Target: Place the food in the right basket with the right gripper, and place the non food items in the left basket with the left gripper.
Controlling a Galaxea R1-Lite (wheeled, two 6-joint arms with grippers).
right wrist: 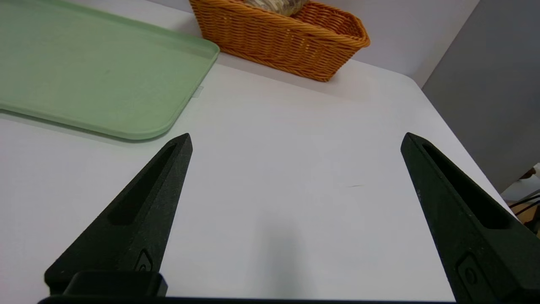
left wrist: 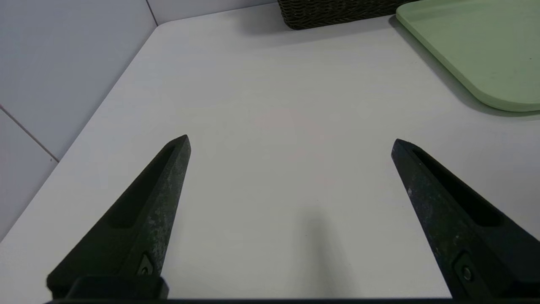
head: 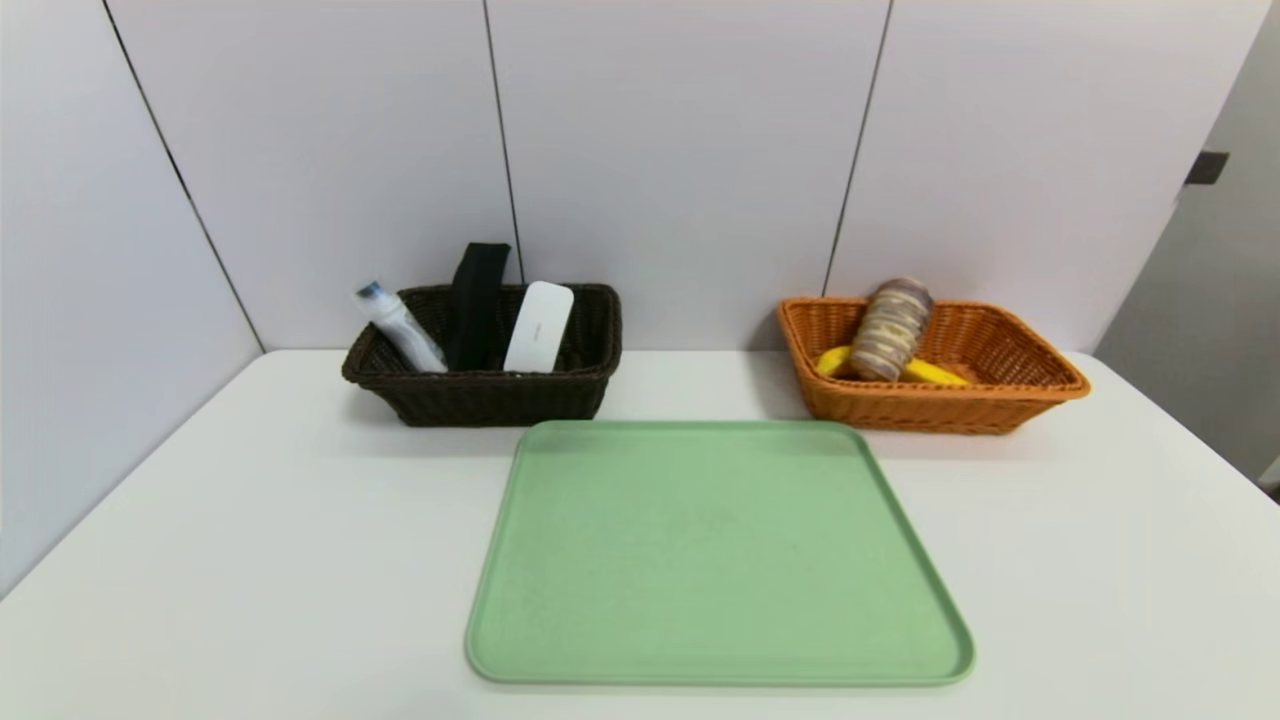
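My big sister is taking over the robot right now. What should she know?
Left tool: open, holding nothing, over bare table on the left side.
Right tool: open, holding nothing, over bare table on the right side.
Dark brown basket: bottle, black pouch and white device lean inside it.
Orange basket: banana lies inside with the bread loaf propped on top.
Green tray: nothing on it.
Done: everything looks sorted into the correct baskets.
Left: nothing visible remains to move.
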